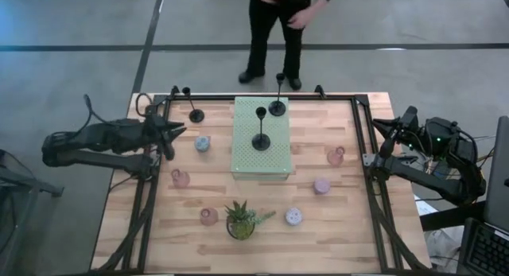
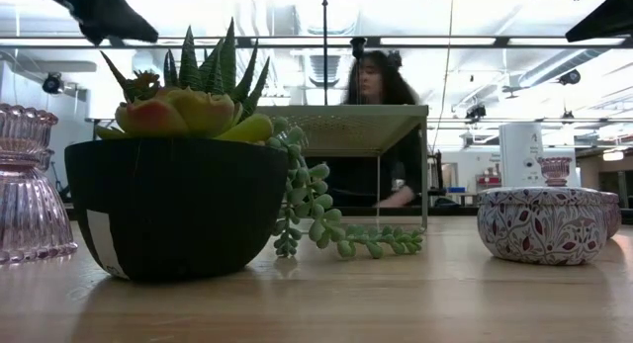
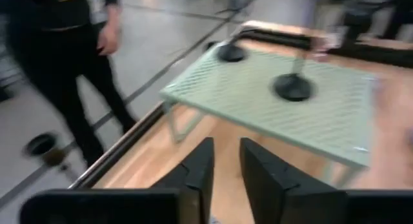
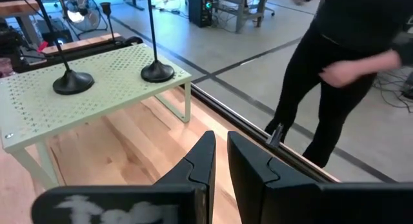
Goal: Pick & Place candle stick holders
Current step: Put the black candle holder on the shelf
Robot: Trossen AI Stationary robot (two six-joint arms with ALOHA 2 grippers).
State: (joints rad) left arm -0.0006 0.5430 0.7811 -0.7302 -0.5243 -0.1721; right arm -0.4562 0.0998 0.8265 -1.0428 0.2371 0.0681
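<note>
Two black candle stick holders [image 1: 261,139] [image 1: 277,107] stand by their disc bases on a pale green perforated stand [image 1: 261,157] at the table's middle. A third [image 1: 196,114] stands on the wood at the far left. Squat pastel cups sit around the stand: blue [image 1: 203,143], pink [image 1: 181,178], pink [image 1: 208,216], lilac [image 1: 321,186], pink [image 1: 336,156] and a patterned one [image 1: 293,216]. My left gripper [image 1: 176,133] [image 3: 226,150] hovers over the left edge, its fingers a little apart with nothing between them. My right gripper [image 1: 387,141] [image 4: 221,143] waits shut above the right edge.
A small green potted plant [image 1: 241,220] stands near the front middle and fills the low view's left [image 2: 178,205]. A black rail frames the table [image 1: 262,97]. A person in dark clothes [image 1: 278,29] stands just beyond the far edge. Bare wood lies between the cups.
</note>
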